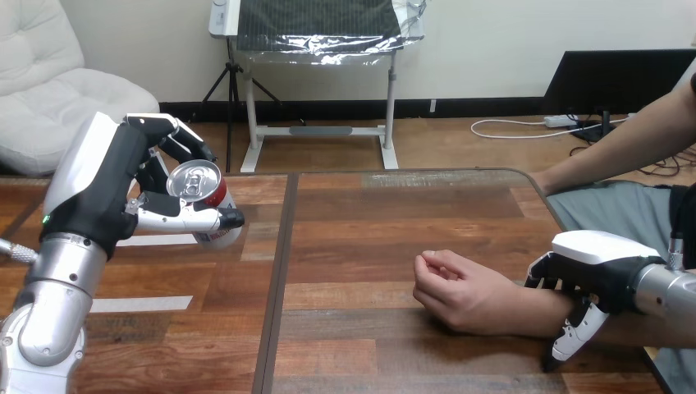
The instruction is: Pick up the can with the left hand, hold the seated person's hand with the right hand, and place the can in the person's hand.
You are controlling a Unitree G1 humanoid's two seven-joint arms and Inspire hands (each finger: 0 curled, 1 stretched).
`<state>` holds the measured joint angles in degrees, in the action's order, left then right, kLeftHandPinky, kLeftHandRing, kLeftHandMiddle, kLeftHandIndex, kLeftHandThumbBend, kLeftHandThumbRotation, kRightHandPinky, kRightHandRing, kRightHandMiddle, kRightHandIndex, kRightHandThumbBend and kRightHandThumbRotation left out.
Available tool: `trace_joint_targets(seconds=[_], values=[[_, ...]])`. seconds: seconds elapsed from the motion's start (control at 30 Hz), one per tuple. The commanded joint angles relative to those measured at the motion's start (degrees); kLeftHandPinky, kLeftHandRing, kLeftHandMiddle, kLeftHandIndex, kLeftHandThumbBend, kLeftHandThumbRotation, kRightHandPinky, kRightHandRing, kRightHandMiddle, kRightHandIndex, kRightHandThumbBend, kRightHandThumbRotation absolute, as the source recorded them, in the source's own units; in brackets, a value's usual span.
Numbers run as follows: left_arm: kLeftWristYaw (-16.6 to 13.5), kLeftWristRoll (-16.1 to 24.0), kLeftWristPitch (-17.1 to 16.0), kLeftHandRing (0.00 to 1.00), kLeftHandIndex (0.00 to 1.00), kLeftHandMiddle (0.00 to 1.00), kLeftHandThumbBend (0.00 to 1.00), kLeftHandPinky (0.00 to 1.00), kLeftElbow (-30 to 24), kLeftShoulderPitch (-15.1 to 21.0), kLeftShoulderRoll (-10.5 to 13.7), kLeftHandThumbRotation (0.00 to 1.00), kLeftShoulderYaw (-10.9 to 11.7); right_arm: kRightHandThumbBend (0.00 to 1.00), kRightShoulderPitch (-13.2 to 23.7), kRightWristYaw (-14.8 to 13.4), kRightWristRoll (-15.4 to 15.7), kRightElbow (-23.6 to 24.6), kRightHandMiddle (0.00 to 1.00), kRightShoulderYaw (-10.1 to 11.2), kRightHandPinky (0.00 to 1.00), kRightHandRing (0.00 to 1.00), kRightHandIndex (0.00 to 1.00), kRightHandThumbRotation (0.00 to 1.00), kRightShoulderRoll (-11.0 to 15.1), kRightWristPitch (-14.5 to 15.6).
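Observation:
A red and white can [215, 197] with a silver top hangs tilted above the table's left part. My left hand [111, 185] is shut on it, with the fingers behind the can and the thumb across its front. The person's hand [455, 289] rests on the wooden table [369, 222] at centre right, loosely curled. My right hand [603, 264] sits over the person's wrist. Its fingers are curled down on the far side and its thumb on the near side.
The person's forearm runs from the right edge along the table's near right part. A dark seam [279, 271] splits the tabletop between the can and the person's hand. Strips of white tape [139, 304] lie on the left half.

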<state>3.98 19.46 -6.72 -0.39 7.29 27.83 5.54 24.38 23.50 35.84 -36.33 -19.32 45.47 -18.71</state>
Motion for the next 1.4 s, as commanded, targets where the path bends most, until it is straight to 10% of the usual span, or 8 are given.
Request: trace_joint_targets(seconds=[0.0,0.53,1.37], values=[[-1.0,-0.6,-1.2,0.21,0.39,0.35,0.85,0.18,-2.5,3.2,0.2,0.0,1.0,0.93,-5.1,0.1,0.7,-1.2,0.61,-2.3,0.44,0.53,0.63,0.2,-1.4,0.6],[-1.5,-0.9,-3.4,0.18,0.39,0.34,0.85,0.15,-1.2,3.2,0.3,0.0,0.8,0.92,-5.7,-3.3,0.7,-1.1,0.4,-2.3,0.21,0.29,0.51,0.07,-2.8,0.4],[-1.6,-0.1,-2.3,0.15,0.39,0.32,0.85,0.12,-1.3,3.1,-0.6,0.0,0.1,0.82,-4.8,-8.1,0.9,-3.9,0.38,-3.0,0.21,0.29,0.43,0.0,-3.9,-1.4]])
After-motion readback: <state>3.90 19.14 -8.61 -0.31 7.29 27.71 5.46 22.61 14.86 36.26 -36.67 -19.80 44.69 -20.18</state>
